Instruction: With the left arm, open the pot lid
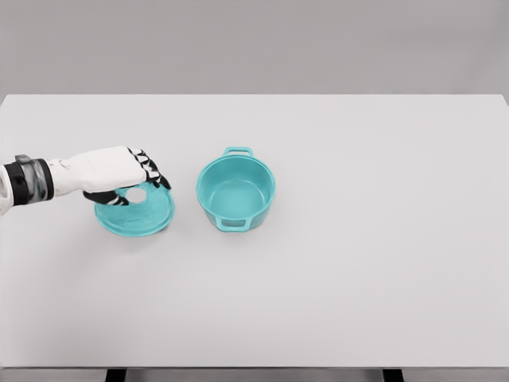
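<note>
One teal pot (235,190), uncovered and upright near the middle of the white table (358,263), with two side handles. One teal lid (135,213) lying flat on the table just left of the pot, apart from it. One left hand (119,173) above the lid, fingers (153,173) curled over it.

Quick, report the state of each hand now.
Left hand: over the teal lid, beside the open pot.
Right hand: not in view.
</note>
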Robot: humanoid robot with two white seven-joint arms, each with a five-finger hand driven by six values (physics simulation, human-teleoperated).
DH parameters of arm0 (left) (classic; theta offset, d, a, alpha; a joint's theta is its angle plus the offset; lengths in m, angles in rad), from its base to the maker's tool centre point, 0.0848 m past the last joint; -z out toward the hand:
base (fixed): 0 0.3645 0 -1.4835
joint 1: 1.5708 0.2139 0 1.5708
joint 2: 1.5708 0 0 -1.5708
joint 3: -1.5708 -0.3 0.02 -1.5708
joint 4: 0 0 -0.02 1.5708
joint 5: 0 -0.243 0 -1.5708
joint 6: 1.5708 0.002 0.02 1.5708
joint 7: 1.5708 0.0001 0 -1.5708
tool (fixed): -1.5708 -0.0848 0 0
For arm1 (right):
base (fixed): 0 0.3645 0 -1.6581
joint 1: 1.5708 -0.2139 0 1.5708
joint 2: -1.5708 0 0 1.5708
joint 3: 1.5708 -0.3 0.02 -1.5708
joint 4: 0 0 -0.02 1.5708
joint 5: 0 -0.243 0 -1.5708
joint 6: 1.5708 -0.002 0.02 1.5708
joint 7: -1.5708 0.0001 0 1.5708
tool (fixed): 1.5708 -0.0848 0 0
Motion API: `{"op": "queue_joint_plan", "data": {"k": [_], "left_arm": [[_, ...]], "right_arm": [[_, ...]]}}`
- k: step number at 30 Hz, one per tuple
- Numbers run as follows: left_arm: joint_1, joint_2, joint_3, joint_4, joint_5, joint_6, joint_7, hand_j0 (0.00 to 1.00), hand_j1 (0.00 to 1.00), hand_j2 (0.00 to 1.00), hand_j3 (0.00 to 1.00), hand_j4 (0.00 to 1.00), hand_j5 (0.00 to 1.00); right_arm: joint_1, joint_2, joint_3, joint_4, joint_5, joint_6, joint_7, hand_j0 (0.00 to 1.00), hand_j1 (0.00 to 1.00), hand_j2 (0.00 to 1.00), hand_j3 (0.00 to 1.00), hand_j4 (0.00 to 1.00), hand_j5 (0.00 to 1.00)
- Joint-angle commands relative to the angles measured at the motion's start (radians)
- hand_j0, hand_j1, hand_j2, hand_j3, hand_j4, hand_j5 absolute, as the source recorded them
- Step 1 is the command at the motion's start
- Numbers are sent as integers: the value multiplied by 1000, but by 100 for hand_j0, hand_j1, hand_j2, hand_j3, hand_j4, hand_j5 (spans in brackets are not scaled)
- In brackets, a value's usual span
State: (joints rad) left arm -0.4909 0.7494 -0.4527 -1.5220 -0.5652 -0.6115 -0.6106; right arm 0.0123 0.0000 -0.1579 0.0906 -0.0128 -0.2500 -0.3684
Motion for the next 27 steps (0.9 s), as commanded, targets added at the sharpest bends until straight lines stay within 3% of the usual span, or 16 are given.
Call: {"op": "queue_joint_plan", "data": {"k": [1,11,15,21,27], "left_arm": [[0,1,0,0,-4,1,0,100,100,100,100,100,100],[0,1,3,0,-1,1,0,100,100,100,100,100,100],[29,2,8,0,4,1,0,100,100,100,100,100,100],[31,56,11,-1,21,1,0,100,100,100,100,100,100],[44,97,71,-1,45,1,0,100,100,100,100,100,100]], "right_arm": [[0,0,0,0,-1,-2,-1,100,100,100,100,100,100],[0,0,0,0,-1,-2,-1,100,100,100,100,100,100],[0,0,0,0,-1,0,0,100,100,100,100,100,100],[0,0,0,0,-1,0,-1,100,100,100,100,100,100],[2,0,0,0,-1,0,-1,100,100,100,100,100,100]]}}
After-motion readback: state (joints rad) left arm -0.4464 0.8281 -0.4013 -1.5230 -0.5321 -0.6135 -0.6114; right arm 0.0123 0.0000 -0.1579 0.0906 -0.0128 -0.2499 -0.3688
